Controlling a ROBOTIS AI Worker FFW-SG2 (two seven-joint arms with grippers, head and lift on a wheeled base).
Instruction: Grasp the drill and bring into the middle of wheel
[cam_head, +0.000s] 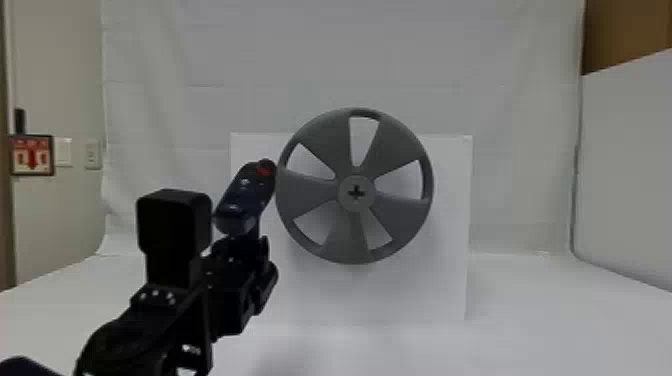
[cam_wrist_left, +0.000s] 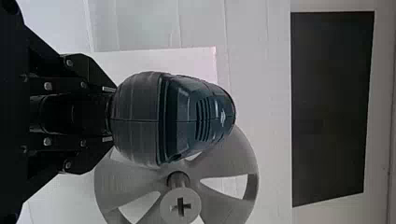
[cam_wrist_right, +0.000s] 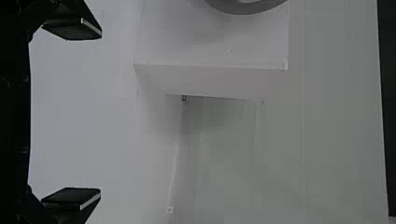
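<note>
Squeezing the dark blue plastic drill (cam_head: 244, 200) from below in the black left gripper (cam_wrist_left: 111, 114), near the round grey wheel (cam_head: 307, 192), probably to aim for its middle (cam_head: 356, 193). Holding nothing in the wide-spread black right gripper (cam_wrist_right: 100, 113).

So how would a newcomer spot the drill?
Find the large gray wheel before the white board. In the head view, just left of it, the tilted drill sits in the left jaws. Its dark blue body with a red patch sets it apart from the black arm.

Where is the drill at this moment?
In the head view, the drill is just left of the wheel; the left wrist view shows it gripped in the left tool.
</note>
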